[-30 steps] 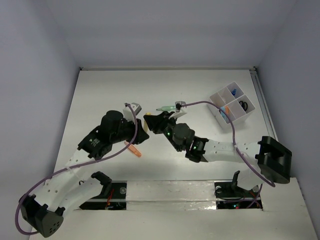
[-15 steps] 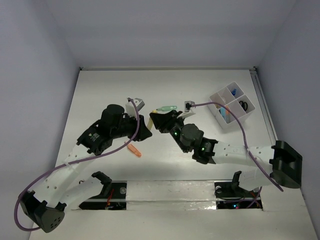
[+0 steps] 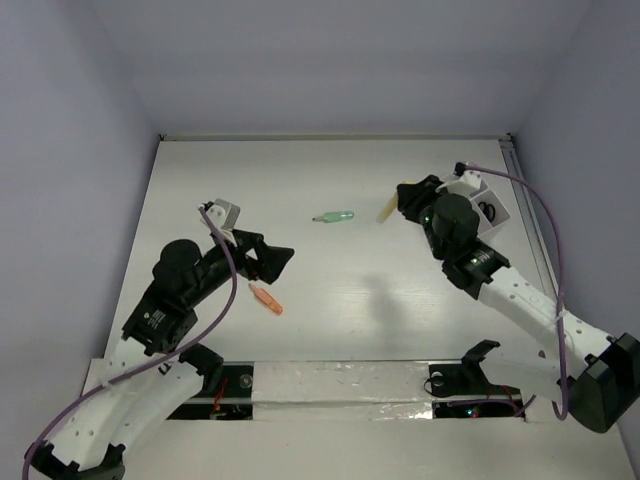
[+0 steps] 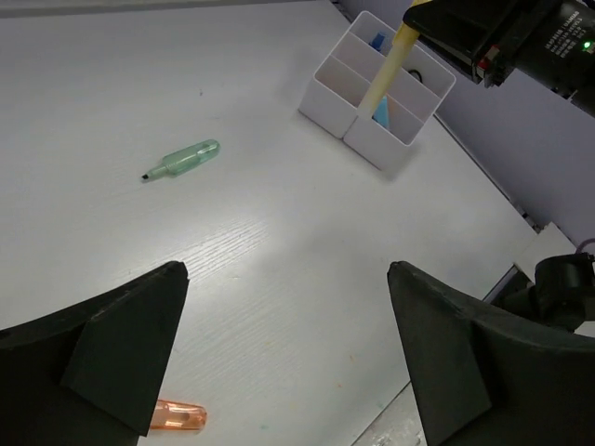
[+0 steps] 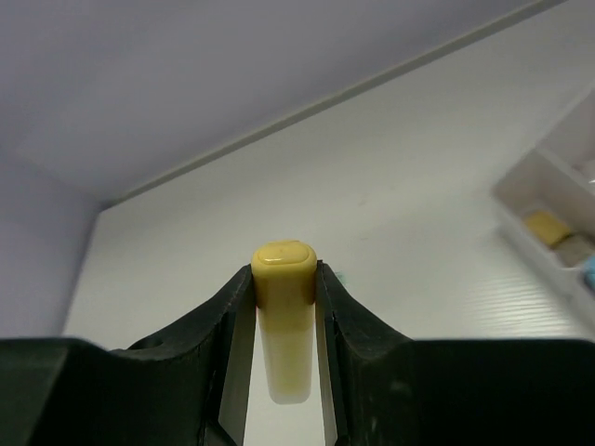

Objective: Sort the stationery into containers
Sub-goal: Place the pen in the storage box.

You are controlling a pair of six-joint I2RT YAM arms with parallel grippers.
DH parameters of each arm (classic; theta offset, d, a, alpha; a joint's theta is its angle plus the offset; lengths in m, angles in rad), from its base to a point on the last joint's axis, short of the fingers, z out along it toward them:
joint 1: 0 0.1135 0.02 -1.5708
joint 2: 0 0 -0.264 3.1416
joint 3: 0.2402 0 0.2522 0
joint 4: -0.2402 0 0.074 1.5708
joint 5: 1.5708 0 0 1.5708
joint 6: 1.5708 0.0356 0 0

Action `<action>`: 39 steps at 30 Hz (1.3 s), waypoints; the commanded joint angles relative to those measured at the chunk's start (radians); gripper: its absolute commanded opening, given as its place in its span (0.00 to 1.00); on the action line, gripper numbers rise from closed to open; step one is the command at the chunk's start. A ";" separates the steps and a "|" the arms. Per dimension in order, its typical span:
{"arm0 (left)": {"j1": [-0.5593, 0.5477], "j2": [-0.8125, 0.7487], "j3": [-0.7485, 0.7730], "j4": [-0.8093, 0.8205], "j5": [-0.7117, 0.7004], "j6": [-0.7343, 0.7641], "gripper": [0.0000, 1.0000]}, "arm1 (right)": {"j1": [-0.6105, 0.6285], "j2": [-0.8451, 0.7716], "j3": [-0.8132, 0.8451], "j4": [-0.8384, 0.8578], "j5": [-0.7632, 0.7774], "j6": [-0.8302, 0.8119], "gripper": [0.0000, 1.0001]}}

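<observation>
Reporting from my console: my right gripper [image 3: 401, 200] is clamped on a yellow marker [image 3: 386, 210], and the wrist camera shows both fingers [image 5: 209, 325] pressed flat against its sides just below the rounded end.

Desk: Where is that marker relative to the tray?

Me: From above it hangs tilted, near the left side of the white divided tray [image 3: 492, 196], which my right arm mostly covers. From the left wrist camera the marker crosses in front of the tray [image 4: 327, 100], so I cannot tell whether it is over a compartment or short of one.

Desk: And your left side?

Me: My left gripper [image 3: 277, 259] is spread wide with nothing between the fingers [image 4: 121, 358]. It sits over the table [image 3: 300, 170], well apart from the tray.

Desk: What is loose out there?

Me: A green pen [image 3: 333, 216] lies on its side mid-table, between the two grippers in the overhead view. An orange piece [image 3: 265, 298] lies nearer me, just beside the left gripper (only its end peeks past the finger in the wrist view).

Desk: Anything in the tray?

Me: Blue pieces [image 4: 379, 111] show in two compartments, and a small yellow item [image 5: 544, 226] sits in with one of them. The rest I cannot make out.
</observation>
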 commanded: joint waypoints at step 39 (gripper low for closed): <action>-0.018 -0.234 -0.156 0.091 -0.022 0.003 0.99 | -0.280 0.232 -0.186 0.231 0.377 -0.585 0.17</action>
